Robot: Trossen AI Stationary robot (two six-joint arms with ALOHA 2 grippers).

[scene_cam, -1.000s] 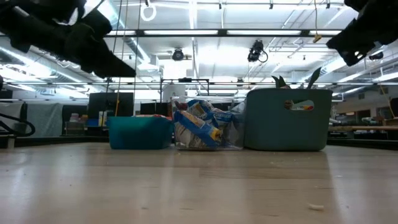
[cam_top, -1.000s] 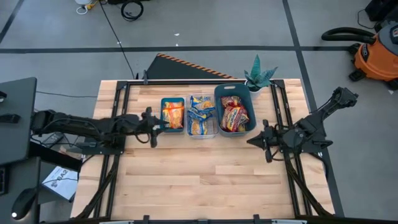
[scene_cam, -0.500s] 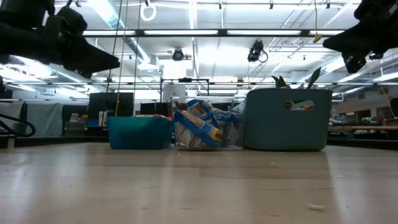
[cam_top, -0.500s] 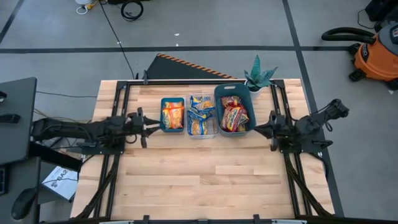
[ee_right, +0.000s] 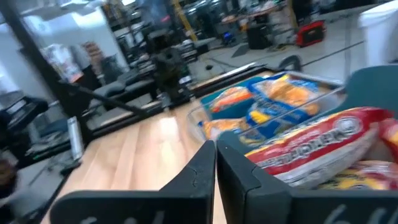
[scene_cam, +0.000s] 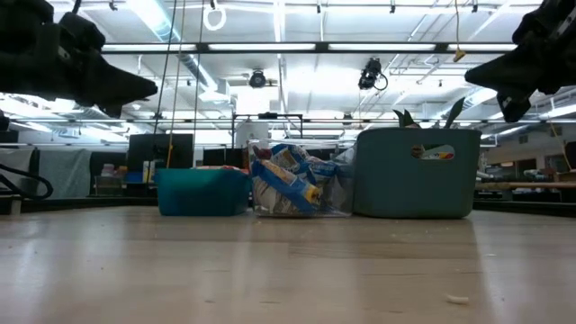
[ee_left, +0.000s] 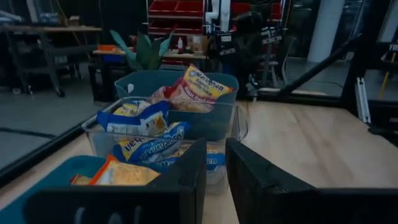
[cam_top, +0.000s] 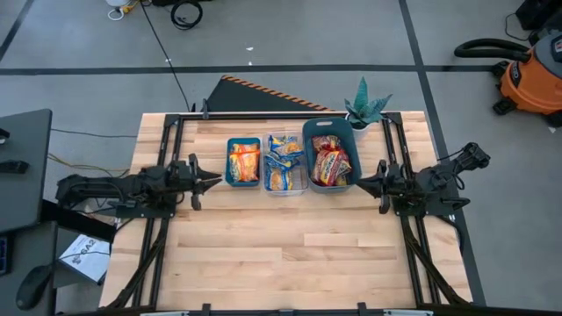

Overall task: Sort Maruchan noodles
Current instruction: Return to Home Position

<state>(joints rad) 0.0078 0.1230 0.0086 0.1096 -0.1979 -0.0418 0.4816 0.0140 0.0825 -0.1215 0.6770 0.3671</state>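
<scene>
Orange, blue and red noodle packets [cam_top: 285,163] in three bins [cam_top: 306,146], between left gripper [cam_top: 211,180] and right gripper [cam_top: 359,184], both narrow, empty.

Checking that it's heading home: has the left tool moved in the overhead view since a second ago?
Yes. The left tool has drawn back leftward, away from the small teal bin.

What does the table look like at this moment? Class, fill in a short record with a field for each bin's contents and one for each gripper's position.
small teal bin: orange packets
clear bin: blue-and-yellow packets
large bin: red packets
left gripper: just left of the small teal bin, pointing toward it
right gripper: just right of the large bin, shut, holding nothing
</scene>
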